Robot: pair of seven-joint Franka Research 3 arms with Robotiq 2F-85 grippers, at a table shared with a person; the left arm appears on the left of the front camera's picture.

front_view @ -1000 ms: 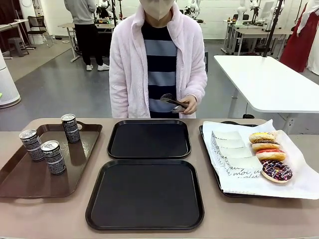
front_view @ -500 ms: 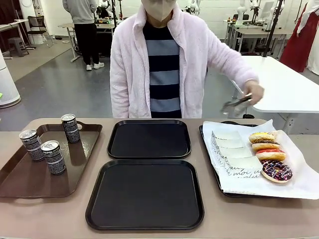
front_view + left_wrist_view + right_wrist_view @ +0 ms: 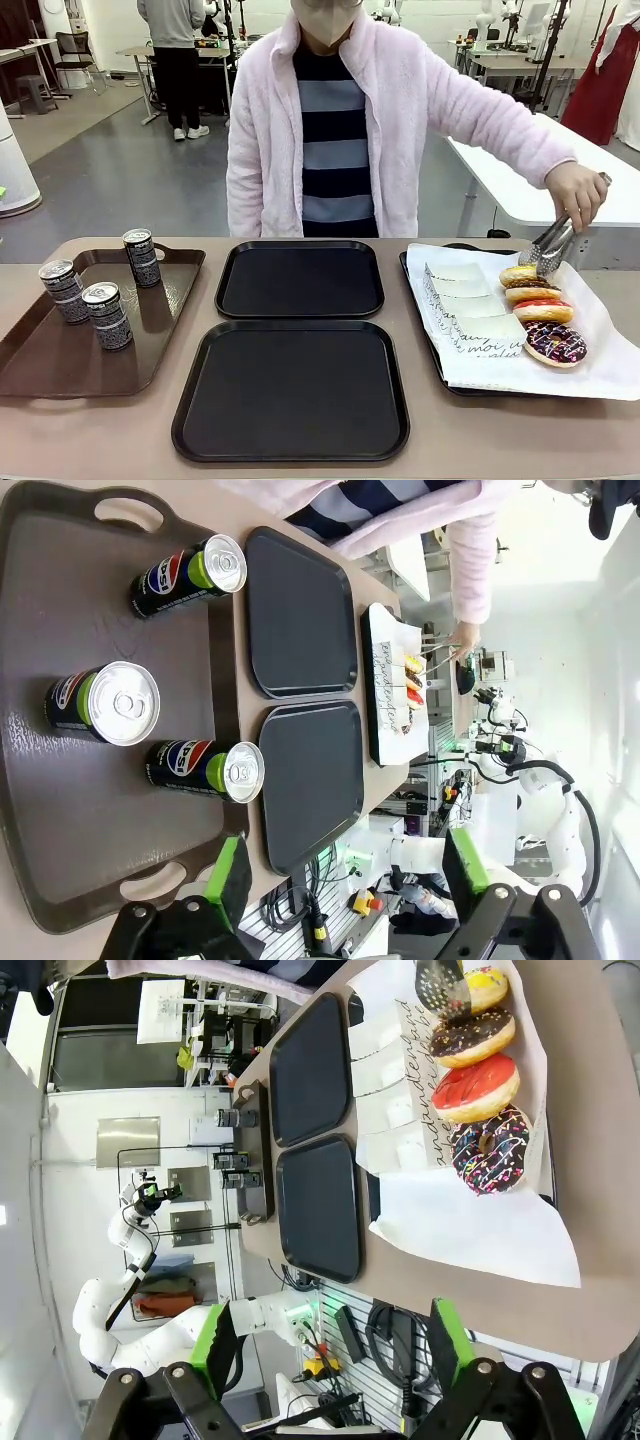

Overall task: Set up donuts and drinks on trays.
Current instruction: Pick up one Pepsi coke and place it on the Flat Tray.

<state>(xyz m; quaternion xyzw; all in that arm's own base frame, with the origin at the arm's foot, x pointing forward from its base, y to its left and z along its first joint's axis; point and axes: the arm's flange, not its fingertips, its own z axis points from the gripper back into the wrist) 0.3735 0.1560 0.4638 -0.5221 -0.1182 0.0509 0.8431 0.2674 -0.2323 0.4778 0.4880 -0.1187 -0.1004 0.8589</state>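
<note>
My left pincer (image 3: pixel 345 880) hangs with its jaws spread wide and empty, looking down on the brown tray (image 3: pixel 50 365) at my left end of the table. The three cans (image 3: pixel 108 315) stand upright on that tray. One is toward the far edge near the handle, and the other two are closer to me, just beside each other. My right pincer (image 3: pixel 330 1345) is also spread apart and holds nothing, poised off the near edge of the table at my right end. The two black trays (image 3: pixel 292 390) lie in the middle of the table, one behind the other, with their edges nearly touching. At my right a dark tray (image 3: pixel 408 275) is lined with white paper (image 3: pixel 600 375), and the four donuts (image 3: pixel 543 311) lie on it in a row running away from me. Nearest me is a dark one with sprinkles, then a red-iced one, then a chocolate one, and farthest a yellow-iced one, each against the next. Beside them, toward the middle of the table, white paper sleeves (image 3: pixel 465 310) with black script lie overlapped in a row. The person across the table reaches over with a hand (image 3: pixel 578 190) holding metal tongs (image 3: pixel 550 243), whose tips are down at the yellow-iced donut. I cannot tell whether the tongs grip it.
</note>
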